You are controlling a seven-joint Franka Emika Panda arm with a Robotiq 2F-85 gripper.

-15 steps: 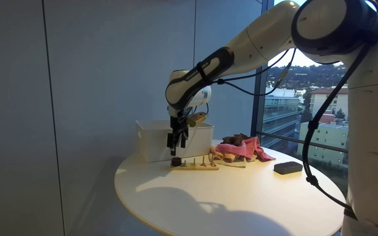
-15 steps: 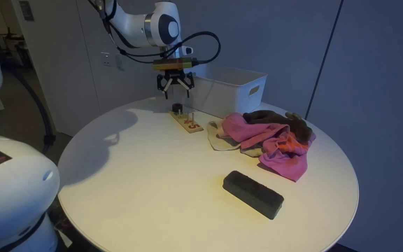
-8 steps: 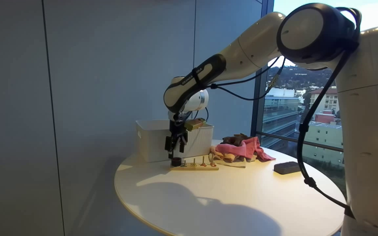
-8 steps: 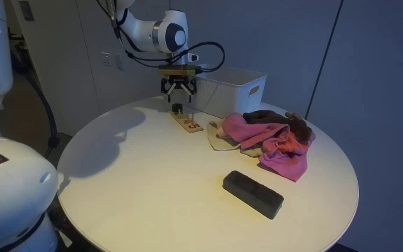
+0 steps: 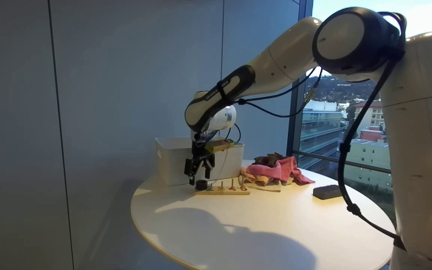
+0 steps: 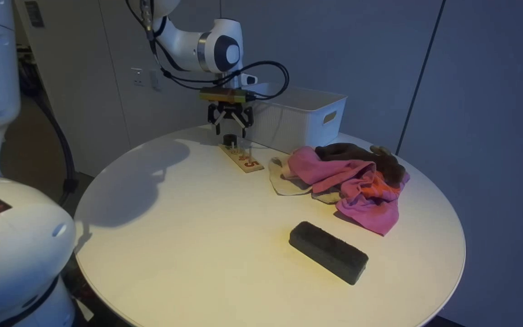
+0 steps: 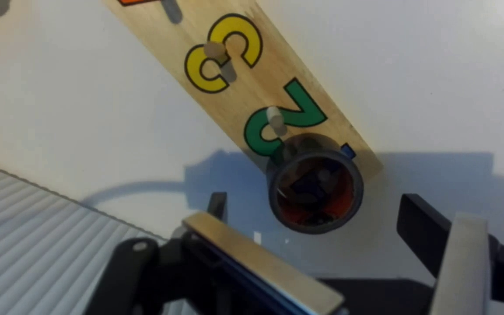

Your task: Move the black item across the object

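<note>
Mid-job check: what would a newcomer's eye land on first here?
Probably the pink cloth heap near the white box. Then the open gripper, close to the black piece at one end of the tan strip. In the wrist view, the strip's green 2 stands out.

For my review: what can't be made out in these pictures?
Floor of the white ribbed plastic box: hidden by its sides, both exterior views.
Blue printed figure: partly covered by the small black open-topped cylinder, wrist view.
Any peg inside that cylinder: too dark to confirm, wrist view.
Far end of the tan wooden strip: cut off by the top edge, wrist view.
</note>
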